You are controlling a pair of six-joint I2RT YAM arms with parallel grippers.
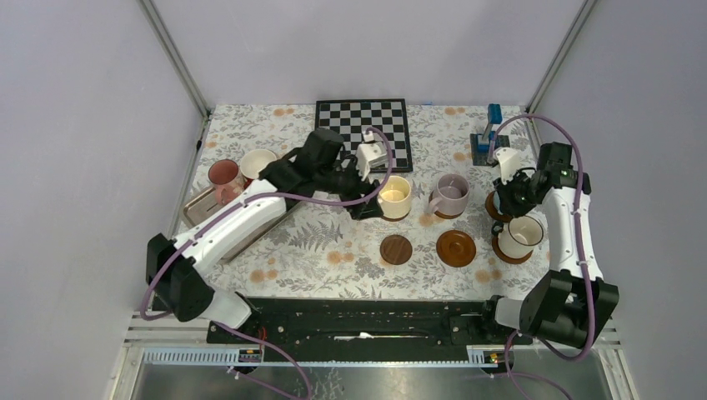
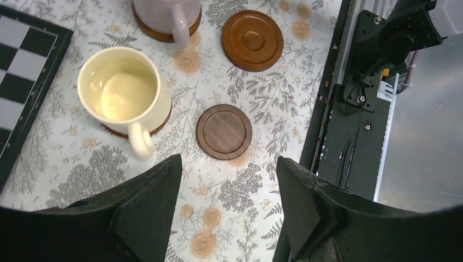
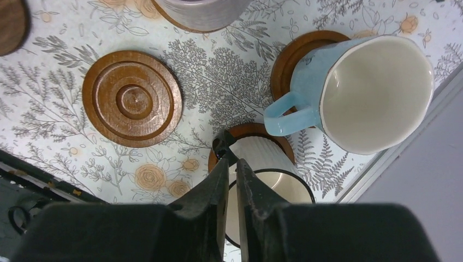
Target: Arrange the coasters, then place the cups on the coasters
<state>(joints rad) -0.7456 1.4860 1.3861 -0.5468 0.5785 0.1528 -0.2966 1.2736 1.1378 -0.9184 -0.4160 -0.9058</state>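
My right gripper is nearly shut and empty above the white dark-rimmed cup, close to its handle. That cup stands on a coaster. Beyond it the light blue cup sits on its own coaster. The lilac cup and the cream-yellow cup each rest on a coaster too. Two coasters lie bare: a small dark one and a reddish-brown one. My left gripper hangs open and empty beside the cream-yellow cup.
Two more cups, a pinkish one and a cream-lined one, stand at the far left by a metal tray. A chessboard lies at the back. A blue stand is at the back right. A black rail runs along the near edge.
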